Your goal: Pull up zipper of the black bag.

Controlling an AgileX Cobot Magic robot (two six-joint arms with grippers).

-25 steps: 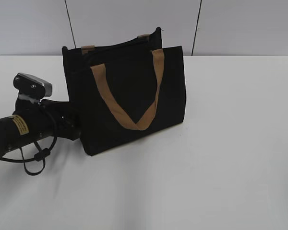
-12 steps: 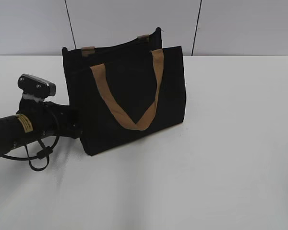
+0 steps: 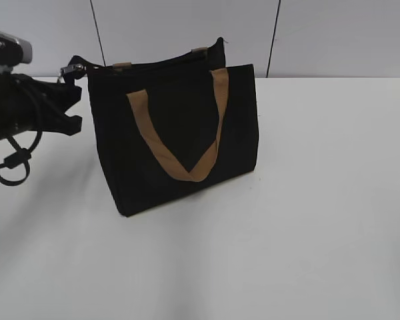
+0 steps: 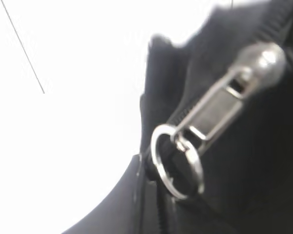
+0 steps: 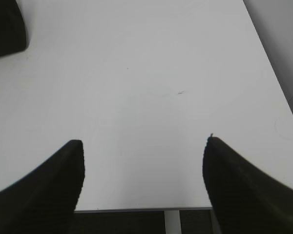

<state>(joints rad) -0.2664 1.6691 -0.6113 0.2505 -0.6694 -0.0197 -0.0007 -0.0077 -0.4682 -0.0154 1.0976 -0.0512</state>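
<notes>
The black bag (image 3: pixel 180 120) stands upright on the white table, its tan handles hanging down its front. Its zipper (image 3: pixel 160 62) runs along the top edge. The silvery pull tab (image 3: pixel 72 69) sticks out past the bag's top left corner. My left gripper (image 3: pixel 75 83) is right at that corner and looks shut on the black fabric at the zipper's end. In the left wrist view the pull tab (image 4: pixel 215 109) and its metal ring fill the frame just above the jaws (image 4: pixel 171 200). My right gripper (image 5: pixel 142 146) is open and empty over bare table, out of the exterior view.
The white table (image 3: pixel 307 213) stretches around the bag, with a grey panelled wall behind. The right wrist view shows the table's near edge (image 5: pixel 136 209) and a corner of the bag (image 5: pixel 5 29) at the top left.
My left arm rose from low against the bag's left side to its top left corner. The pull tab now shows there, drawn out to the left.
</notes>
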